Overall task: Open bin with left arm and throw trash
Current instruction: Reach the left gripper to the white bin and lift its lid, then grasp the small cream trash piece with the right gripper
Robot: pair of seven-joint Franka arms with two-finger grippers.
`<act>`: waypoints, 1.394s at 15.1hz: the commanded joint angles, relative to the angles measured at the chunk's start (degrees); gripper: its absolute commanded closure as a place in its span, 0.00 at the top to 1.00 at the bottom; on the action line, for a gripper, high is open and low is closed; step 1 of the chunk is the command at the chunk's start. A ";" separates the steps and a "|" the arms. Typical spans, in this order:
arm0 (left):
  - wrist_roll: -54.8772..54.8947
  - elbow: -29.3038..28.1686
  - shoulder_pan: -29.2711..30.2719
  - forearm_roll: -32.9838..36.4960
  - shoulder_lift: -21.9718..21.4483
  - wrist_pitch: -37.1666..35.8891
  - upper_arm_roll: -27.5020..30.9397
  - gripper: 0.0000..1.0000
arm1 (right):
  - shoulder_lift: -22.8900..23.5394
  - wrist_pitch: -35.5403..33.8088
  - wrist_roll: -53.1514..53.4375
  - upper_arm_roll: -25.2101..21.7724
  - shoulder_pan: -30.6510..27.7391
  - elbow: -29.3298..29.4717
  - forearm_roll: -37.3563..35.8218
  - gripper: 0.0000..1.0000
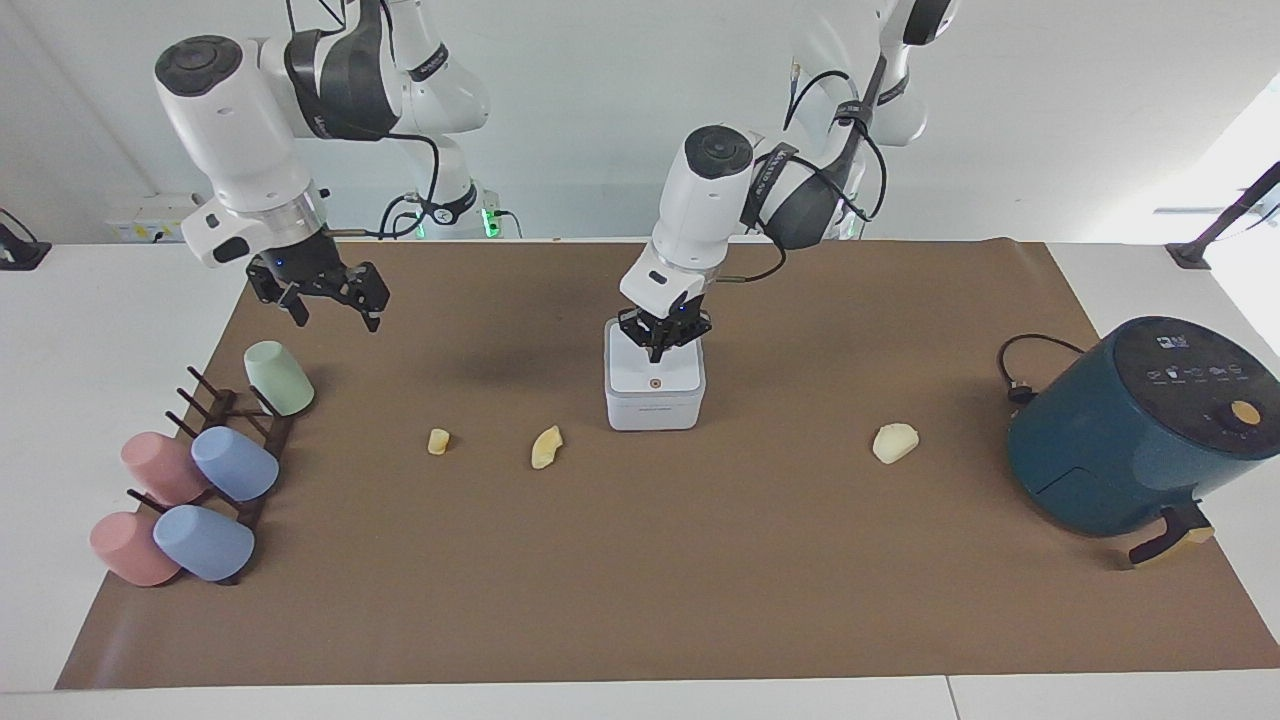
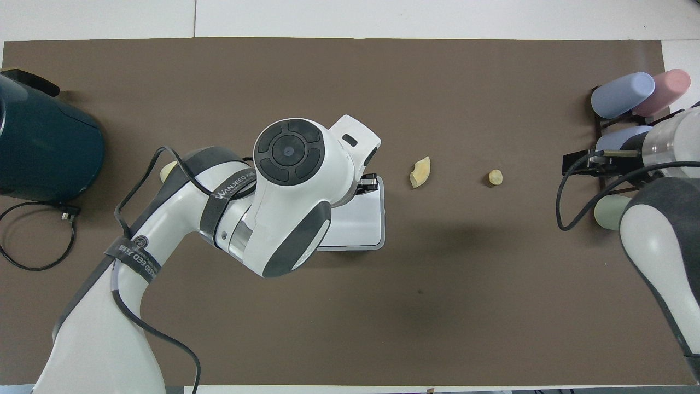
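The bin [image 1: 655, 388] sits mid-worktop on the brown mat [image 1: 660, 560], its lid down and the red button [image 1: 655, 382] on the lid's edge farthest from the robots. The left claw [image 1: 661, 345] hangs point-down over the lid, fingertips pinched together and empty, just above the button or barely touching the lid; which of the two cannot be told. In the overhead view the left arm covers about half of the bin [image 2: 365, 221], leaving the lower right part of the lid showing.

Three scraps of trash lie on the mat, all a little farther from the robots than the bin. One scrap [image 1: 546, 446] lies near the bin toward the right arm's end, and a smaller scrap [image 1: 438, 441] lies further toward that end. The largest scrap [image 1: 895, 442] lies well apart from the bin toward the left arm's end, between the bin and the air fryer [image 1: 1140, 425].

The right claw [image 1: 330, 297] moves through the air with its fingers spread wide, empty, well apart from the bin at the right arm's end, above the mat near the green cup [image 1: 278, 377] on the cup rack [image 1: 240, 430].
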 commanded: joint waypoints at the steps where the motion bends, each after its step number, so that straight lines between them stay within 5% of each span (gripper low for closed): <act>1: 1.68 0.04 -0.99 0.33 1.11 1.64 0.99 0.00 | 3.03 6.12 -1.79 0.28 -0.16 -2.85 0.25 1.00; 4: 1.77 -0.05 -1.34 1.30 2.52 2.69 0.99 0.00 | 4.27 18.04 -1.61 0.37 -0.16 -10.03 0.25 0.88; 9: 2.65 -0.05 -0.82 1.92 2.53 2.61 0.99 0.00 | 7.61 35.02 -1.35 0.37 2.13 -18.48 0.25 1.00; 17: 3.09 -1.89 -1.16 3.41 2.96 3.83 0.99 0.00 | 13.32 41.11 -1.61 0.46 4.59 -18.67 0.25 1.00; 19: 3.09 -3.38 -1.25 3.59 2.96 5.07 0.99 0.00 | 14.02 41.20 -1.53 0.46 4.94 -18.67 0.17 0.87; 21: 3.17 -4.00 -1.34 3.59 3.05 5.24 0.99 0.00 | 14.11 41.29 -1.87 0.37 5.99 -18.67 0.25 0.56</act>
